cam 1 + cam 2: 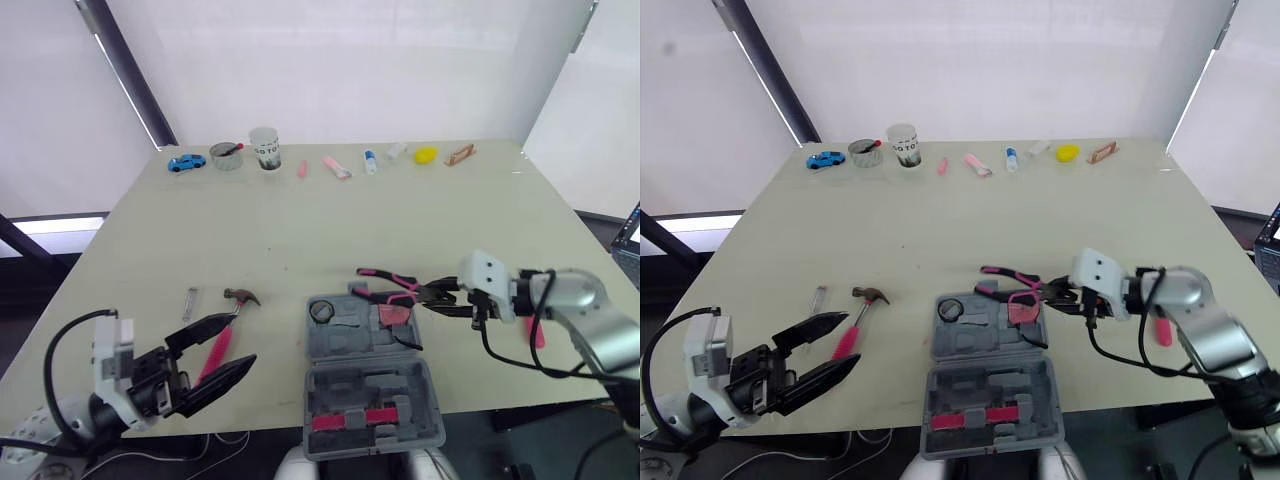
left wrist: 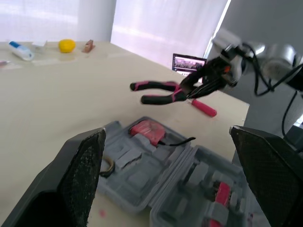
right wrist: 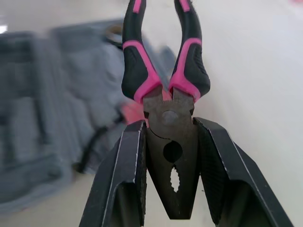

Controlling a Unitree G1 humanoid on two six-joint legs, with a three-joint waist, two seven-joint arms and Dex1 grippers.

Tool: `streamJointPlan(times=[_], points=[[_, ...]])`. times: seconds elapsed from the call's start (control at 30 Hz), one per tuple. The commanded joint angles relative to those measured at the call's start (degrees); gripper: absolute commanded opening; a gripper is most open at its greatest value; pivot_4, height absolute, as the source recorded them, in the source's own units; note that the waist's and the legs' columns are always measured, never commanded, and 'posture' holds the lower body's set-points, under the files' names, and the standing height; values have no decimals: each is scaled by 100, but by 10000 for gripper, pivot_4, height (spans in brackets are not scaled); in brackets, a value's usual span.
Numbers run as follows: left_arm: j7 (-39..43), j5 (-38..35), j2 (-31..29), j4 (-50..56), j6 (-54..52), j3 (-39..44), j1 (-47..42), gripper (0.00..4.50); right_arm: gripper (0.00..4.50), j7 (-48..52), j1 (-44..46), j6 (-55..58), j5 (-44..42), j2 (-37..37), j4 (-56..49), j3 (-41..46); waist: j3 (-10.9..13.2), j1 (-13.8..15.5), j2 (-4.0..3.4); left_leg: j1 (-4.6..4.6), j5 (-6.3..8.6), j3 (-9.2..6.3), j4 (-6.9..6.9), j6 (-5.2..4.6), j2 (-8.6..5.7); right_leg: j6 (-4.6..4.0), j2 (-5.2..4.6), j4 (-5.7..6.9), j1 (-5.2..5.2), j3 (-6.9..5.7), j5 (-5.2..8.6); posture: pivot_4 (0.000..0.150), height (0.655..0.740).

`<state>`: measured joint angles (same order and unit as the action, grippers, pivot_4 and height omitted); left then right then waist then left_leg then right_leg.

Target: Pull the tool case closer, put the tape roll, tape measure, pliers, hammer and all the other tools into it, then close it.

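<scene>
**Dull metal, sheathed grips, matt grey plastic**

The pliers point(image 3: 169, 118), held fast in the right pincer point(image 1: 445, 297), have a dark, matt metal head. Their smooth handles are sleeved in black and pink, rubbery or plastic, with a faint sheen. That pincer's fingers point(image 3: 128, 170) are black, with finely textured, rough inner faces. Below and just beside it, the tool case point(image 1: 425, 400) is matt grey moulded plastic, and the tape measure point(image 1: 392, 314) in it has a red plastic shell. On the left pincer point(image 1: 238, 340) the black pads point(image 2: 87, 170) look coarse and grainy. Near its tips the hammer point(image 1: 240, 297) shows a dull metal head and a pink handle. The table point(image 1: 350, 220) beneath both pincers is pale, smooth and matt.
</scene>
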<state>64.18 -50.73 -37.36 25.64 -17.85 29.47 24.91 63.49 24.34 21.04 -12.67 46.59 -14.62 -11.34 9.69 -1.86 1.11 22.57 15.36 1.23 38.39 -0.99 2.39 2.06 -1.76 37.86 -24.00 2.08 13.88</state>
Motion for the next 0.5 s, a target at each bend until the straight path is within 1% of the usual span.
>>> streamJointPlan(times=[0.03,0.1,0.23,0.5], points=[[301,165,-64,-142,231,220,167,45000,9725,362,215,582,191,230,-360,-501,-7,49,19,2,0,0,0,0,0,-1,-1,-3,5,-11,0,1500,7400],[403,228,-86,-254,299,268,196,45000,9725,481,433,1009,193,235,-519,-759,0,113,21,11,0,-1,0,0,0,-3,-7,-11,1,-18,1,1500,7400],[516,272,-126,-320,349,357,223,45000,9725,310,883,1601,578,-4,-465,-1313,6,105,22,17,0,-1,4,1,-3,-3,-15,-9,-4,-18,0,1500,7400],[546,341,-129,-300,339,336,223,45000,9725,238,1236,2086,994,-337,-388,-1990,8,109,24,21,0,-4,2,1,-1,-3,-15,-9,-5,-29,0,1500,7400]])
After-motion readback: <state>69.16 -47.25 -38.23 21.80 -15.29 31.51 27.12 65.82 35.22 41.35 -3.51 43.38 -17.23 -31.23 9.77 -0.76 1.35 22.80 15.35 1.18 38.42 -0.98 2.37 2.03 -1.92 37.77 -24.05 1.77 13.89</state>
